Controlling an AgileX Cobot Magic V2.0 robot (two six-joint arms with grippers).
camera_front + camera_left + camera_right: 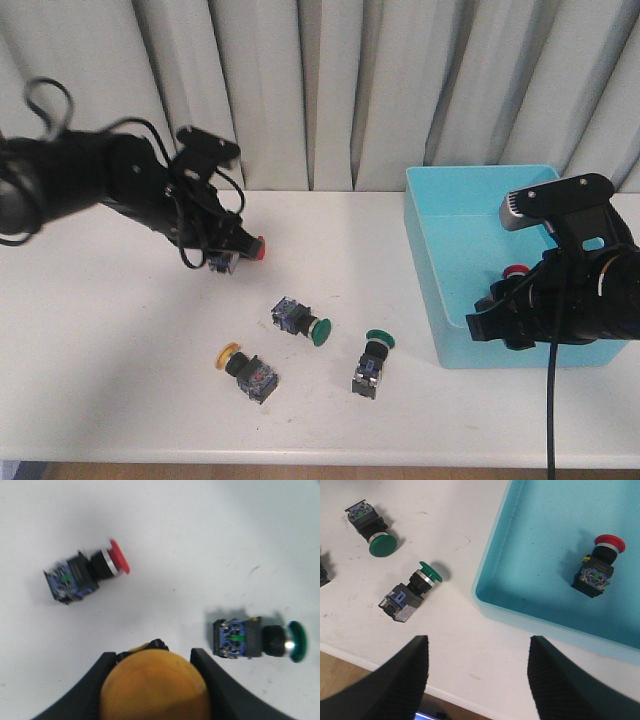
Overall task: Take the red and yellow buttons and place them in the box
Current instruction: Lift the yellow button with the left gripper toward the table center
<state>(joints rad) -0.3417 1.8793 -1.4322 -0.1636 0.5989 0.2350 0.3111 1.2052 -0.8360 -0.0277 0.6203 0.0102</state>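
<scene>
Over white table point(120, 330), left tool point(235, 250) low.

Box point(440, 300) interior mostly free; green buttons point(318, 331) crowd its approach.

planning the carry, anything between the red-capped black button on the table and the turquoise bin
nothing visible: bare white table between red-capped black button and turquoise plastic bin; green-capped buttons lie nearer
</scene>
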